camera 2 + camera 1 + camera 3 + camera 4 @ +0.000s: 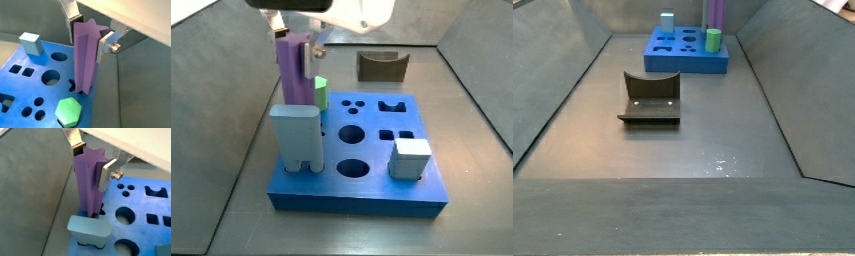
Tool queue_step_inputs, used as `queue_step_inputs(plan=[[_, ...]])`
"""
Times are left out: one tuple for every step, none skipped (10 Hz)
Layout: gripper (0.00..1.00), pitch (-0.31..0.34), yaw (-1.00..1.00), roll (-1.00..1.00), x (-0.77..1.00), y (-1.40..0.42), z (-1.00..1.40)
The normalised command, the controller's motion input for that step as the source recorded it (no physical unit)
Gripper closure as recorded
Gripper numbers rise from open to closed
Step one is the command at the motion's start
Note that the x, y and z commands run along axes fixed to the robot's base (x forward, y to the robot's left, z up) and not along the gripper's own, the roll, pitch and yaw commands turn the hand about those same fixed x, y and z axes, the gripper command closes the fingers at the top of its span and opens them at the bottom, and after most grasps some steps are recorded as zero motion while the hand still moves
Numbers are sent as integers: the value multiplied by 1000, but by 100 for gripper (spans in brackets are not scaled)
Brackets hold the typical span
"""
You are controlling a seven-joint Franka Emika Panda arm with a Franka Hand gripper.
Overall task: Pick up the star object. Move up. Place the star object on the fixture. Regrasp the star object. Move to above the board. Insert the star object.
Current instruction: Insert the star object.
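Gripper [90,31] clamped on upper end of star object [85,57], held upright with lower tip just above a star-like hole near edge of board [30,87]. Beside it, green hexagonal peg [68,111]. Well apart on floor, fixture [649,97].

Crowded board, open floor

Beside the gripper [90,31] and its upright star object [85,57], the green hexagonal peg [69,111] and pale block [89,230] crowd close; floor toward the fixture [649,98] lies open.
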Motion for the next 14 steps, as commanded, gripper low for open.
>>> queue_step_inputs(plan=[[100, 0, -57, 0, 131, -69, -274], [100, 0, -37, 0, 140, -40, -257], [100, 0, -40, 0, 180, -43, -254], [100, 0, -11, 0, 186, -49, -286], [100, 0, 0, 0, 189, -9, -294], [100, 0, 0, 0, 209, 0, -286], [100, 0, 0, 0, 191, 0, -283], [100, 0, 0, 0, 157, 0, -303], [100, 0, -111, 0, 57, -49, -320], [100, 0, -126, 0, 0, -54, -400], [100, 0, -111, 0, 0, -43, -400], [100, 0, -109, 0, 0, -29, -374], [100, 0, -157, -1, 3, 0, -231], [100, -19, 0, -26, 0, 0, -66]])
